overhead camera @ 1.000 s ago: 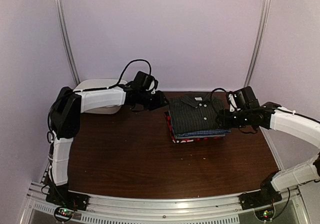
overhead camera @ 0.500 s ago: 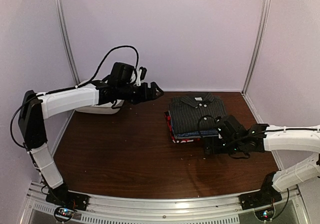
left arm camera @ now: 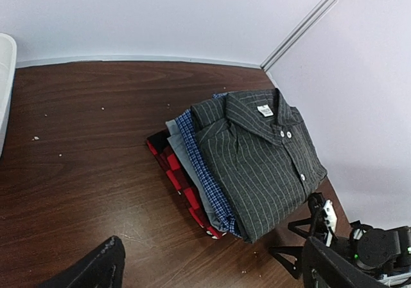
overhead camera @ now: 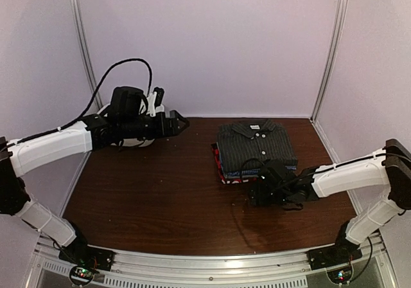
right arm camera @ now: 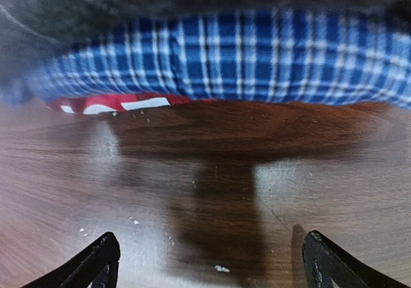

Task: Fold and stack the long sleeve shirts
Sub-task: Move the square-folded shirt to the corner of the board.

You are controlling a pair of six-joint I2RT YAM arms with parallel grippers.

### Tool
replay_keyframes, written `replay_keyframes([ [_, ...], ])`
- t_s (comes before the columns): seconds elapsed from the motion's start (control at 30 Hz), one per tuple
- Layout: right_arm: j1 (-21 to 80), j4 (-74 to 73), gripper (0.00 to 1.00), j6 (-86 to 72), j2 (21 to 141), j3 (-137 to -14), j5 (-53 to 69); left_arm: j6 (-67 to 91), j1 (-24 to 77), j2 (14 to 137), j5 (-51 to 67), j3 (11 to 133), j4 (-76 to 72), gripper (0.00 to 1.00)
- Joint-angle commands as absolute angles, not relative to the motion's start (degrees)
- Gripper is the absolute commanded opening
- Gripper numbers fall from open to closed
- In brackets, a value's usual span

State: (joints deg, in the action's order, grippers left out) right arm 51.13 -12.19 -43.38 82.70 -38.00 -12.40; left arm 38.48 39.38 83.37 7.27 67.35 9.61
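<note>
top external: stack (overhead camera: 237,174) of folded shirts on the table (overhead camera: 160,198), black pinstripe shirt (overhead camera: 257,145) on top. left gripper (overhead camera: 181,121) well left of the stack, right gripper (overhead camera: 255,195) just at its near edge. both have fingers apart, empty. stacking looks done. next move likely calls for pulling clear without nudging the stack.

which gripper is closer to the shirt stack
right. the right gripper sits low at the near edge of the shirt stack; the left gripper hangs well off to its left

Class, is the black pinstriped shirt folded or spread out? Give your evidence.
Folded. The black pinstriped shirt lies as a compact rectangle, collar and buttons up, no sleeves showing, atop the other shirts.
</note>
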Motion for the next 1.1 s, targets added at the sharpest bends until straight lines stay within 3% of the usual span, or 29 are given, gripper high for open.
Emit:
replay_keyframes([
  [0.0, 51.5, -7.64, 1.0, -42.35, 86.92, -39.38, -14.96, 37.44, 39.37, 77.76, 2.81, 64.84, 9.56, 0.98],
  [0.53, 49.17, -0.21, 1.0, -38.6, 101.17, -43.61, -15.94, 37.77, 39.29, 72.03, -1.26, 61.5, 12.49, 0.98],
  [1.07, 40.8, -4.06, 0.99, -30.98, 109.49, -55.98, -12.42, 38.13, 39.11, 71.81, -1.25, 60.56, 12.6, 0.98],
])
